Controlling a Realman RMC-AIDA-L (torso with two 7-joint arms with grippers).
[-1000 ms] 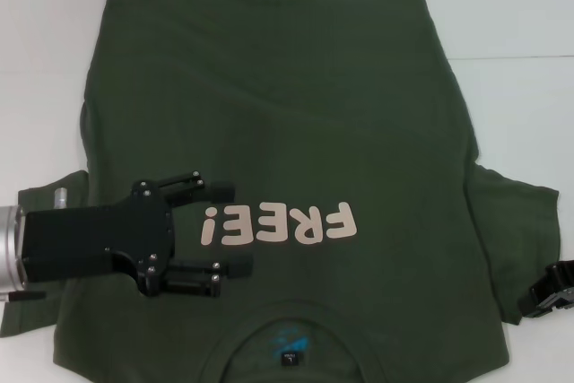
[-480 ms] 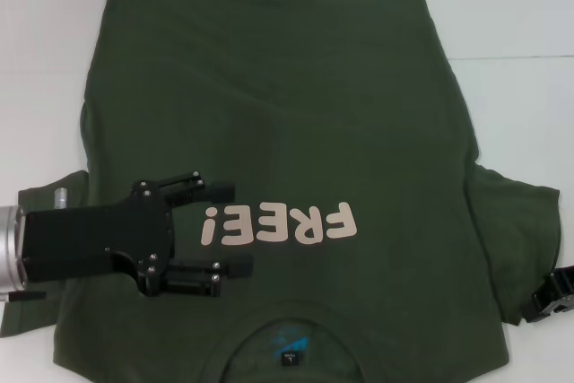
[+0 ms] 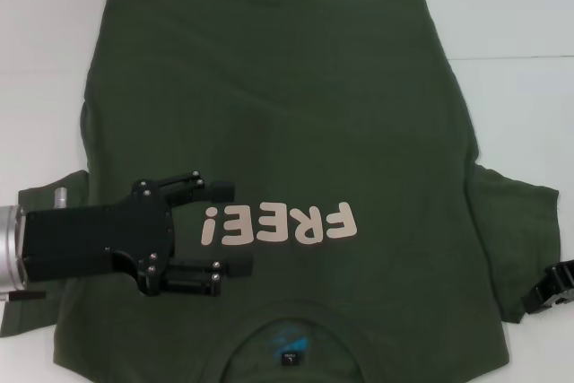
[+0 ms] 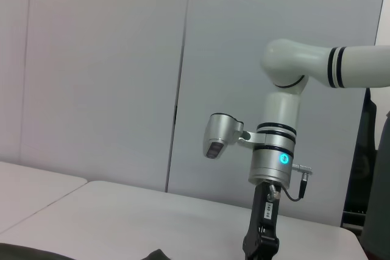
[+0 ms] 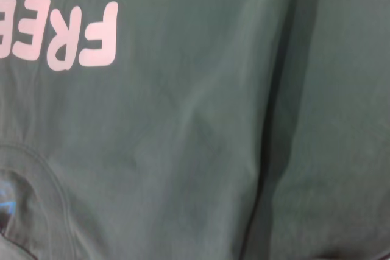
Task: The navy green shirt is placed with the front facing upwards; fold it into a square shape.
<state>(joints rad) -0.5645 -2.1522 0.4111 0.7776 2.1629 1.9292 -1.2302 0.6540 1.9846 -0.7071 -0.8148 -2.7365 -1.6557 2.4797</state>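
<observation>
Across the white surface (image 3: 45, 60) lay the navy green shirt (image 3: 278, 105), front up, collar nearest the robot. Over its left chest hovered the left pincer (image 3: 235, 228), fingers apart. By the right sleeve, the right pincer (image 3: 552, 288) sat half-seen, its state unclear.

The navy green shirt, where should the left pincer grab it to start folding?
Grip the navy green shirt probably by its left sleeve, coming from above at the outer hem: it lies flat, spread outward, just beside the open left pincer.
</observation>
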